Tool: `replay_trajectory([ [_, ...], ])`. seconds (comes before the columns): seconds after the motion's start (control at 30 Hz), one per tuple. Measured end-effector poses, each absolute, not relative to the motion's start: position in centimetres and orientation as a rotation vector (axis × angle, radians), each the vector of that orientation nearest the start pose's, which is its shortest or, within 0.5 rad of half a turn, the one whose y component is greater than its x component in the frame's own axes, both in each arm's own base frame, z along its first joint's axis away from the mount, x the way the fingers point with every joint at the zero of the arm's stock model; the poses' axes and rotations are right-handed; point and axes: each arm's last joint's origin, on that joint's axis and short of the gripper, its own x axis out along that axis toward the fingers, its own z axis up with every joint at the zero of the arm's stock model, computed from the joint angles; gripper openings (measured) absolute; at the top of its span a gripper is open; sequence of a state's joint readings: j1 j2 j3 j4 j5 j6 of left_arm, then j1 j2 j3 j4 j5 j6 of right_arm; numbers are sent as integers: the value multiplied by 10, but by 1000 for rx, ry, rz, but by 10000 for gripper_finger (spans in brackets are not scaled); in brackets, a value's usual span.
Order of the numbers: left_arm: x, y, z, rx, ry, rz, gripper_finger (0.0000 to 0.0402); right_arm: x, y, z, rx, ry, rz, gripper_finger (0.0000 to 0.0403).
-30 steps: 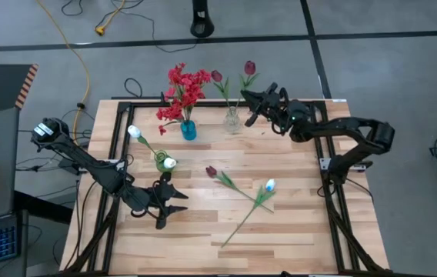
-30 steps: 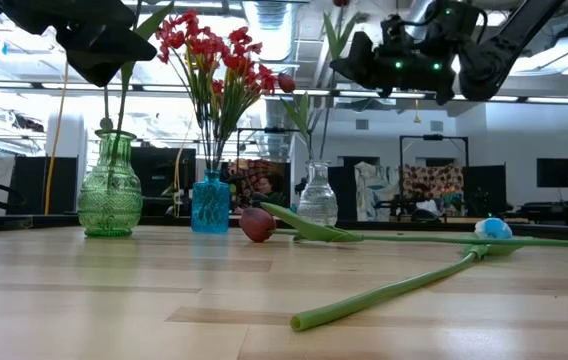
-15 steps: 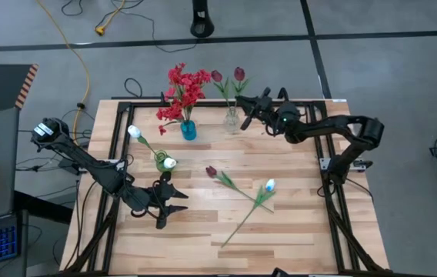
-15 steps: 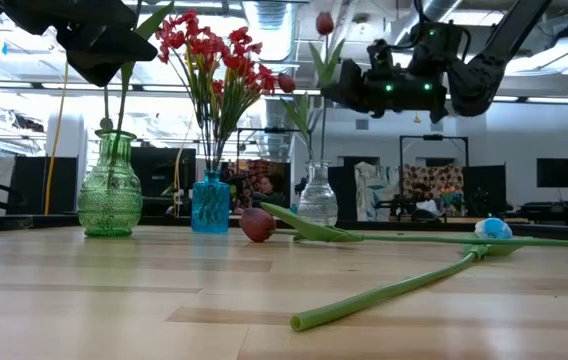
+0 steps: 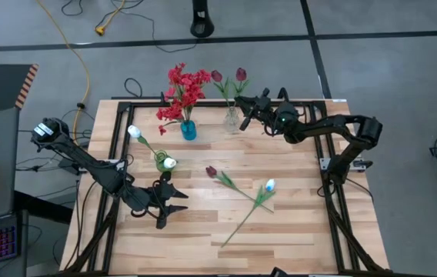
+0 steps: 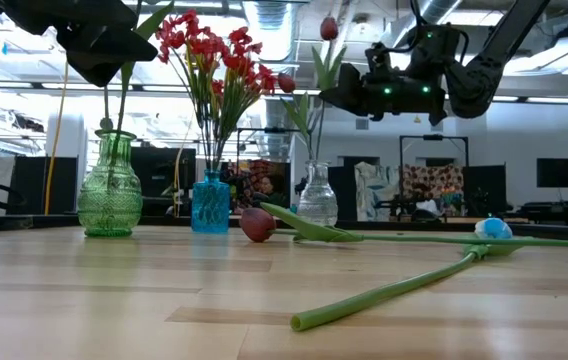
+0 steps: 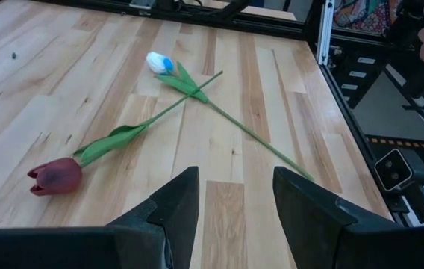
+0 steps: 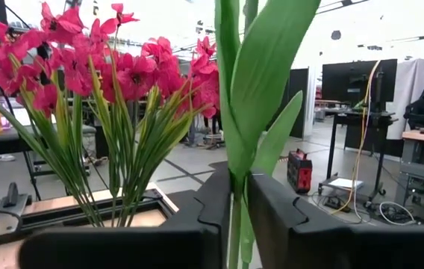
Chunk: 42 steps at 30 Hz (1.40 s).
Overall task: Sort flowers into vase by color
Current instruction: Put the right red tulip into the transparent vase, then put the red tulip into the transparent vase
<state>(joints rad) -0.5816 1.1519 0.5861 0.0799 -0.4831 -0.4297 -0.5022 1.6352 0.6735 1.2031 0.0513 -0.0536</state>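
Note:
My right gripper (image 5: 244, 108) is shut on a dark maroon tulip (image 5: 241, 74) above the clear vase (image 5: 232, 120) at the far edge; its bloom (image 6: 329, 28) stands above the fingers. Another maroon tulip (image 5: 216, 76) stands in that vase. Red blossoms (image 5: 184, 86) stand in the blue vase (image 5: 188, 130). Two white tulips (image 5: 135, 131) stand in the green vase (image 5: 161, 160). A maroon tulip (image 5: 211, 171) and a white tulip (image 5: 270, 185) lie crossed on the table. My left gripper (image 5: 171, 201) is open and empty near the table's near left. My right gripper pinches the tulip's green stem (image 8: 236, 196) between its two fingers, just below the leaves. The fingers come level from the table's right side and lie across the stem. The tulip stands upright, bloom up. Whether its lower end is inside the clear vase I cannot tell.
The three vases stand in a loose row at the table's far left. The lying tulips (image 7: 55, 175) cross in the middle, right of my left gripper. A black frame (image 5: 334, 192) runs along the table's edges. Bare wood lies at the near side (image 5: 203, 246).
My right gripper has carried the maroon tulip toward the table's left and a little down, to above the clear vase; the tulip has stayed upright. It has slowed in the last half second.

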Motion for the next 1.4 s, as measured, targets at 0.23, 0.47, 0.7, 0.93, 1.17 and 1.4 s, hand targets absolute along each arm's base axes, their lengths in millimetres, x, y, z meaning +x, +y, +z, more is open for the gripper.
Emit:
replay_trajectory([
  [0.23, 203, -117, 220, -176, 429, -5, 160, 281, -156, 221, -99, -193, -558, 139],
  [0.47, 203, -117, 220, -176, 429, -6, 160, 282, -154, 215, -77, -131, -622, 191],
  [0.7, 203, -117, 220, -177, 430, -6, 160, 287, -147, 211, -68, -91, -601, 206],
  [0.93, 203, -117, 220, -177, 430, -6, 160, 274, -140, 227, -51, 12, -671, 205],
  [1.17, 203, -117, 220, -177, 429, -4, 160, 251, -114, 248, 72, 163, -621, 205],
  [1.4, 203, -117, 220, -177, 429, -4, 160, 234, -75, 259, 257, 252, -529, 205],
])
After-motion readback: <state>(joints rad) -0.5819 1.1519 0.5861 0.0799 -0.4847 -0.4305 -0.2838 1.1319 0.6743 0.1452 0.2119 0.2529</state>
